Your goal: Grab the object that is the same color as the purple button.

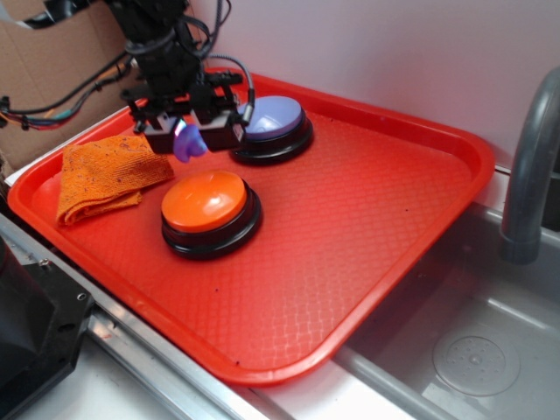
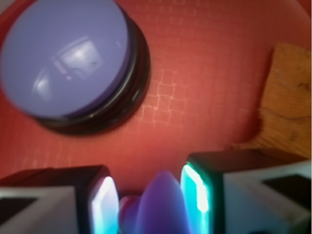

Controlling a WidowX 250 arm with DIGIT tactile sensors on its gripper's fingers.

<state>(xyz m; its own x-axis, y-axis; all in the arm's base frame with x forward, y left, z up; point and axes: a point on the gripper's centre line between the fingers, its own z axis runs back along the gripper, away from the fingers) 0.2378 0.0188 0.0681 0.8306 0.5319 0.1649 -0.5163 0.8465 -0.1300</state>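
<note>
Effectively, we judged the grab complete at this moment. We observed the gripper [image 1: 187,140] clenched on the small purple piece [image 1: 188,143], which sat between the two fingers [image 1: 159,138] and hung above the red tray [image 1: 367,219] rather than resting on it. In the wrist view the same piece [image 2: 161,204] filled the gap between the finger pads [image 2: 103,204], touching both as far as we could tell. Its colour matched the purple button [image 1: 273,121], which stood just beside the gripper at the back of the tray. The orange button [image 1: 208,201] sat nearer the front, apart from the gripper, and the orange cloth [image 1: 105,175] lay at the tray's left end. We could not tell from either view how firmly the piece was seated. What remained, in our judgement, was only to hold the grasp secure.
</note>
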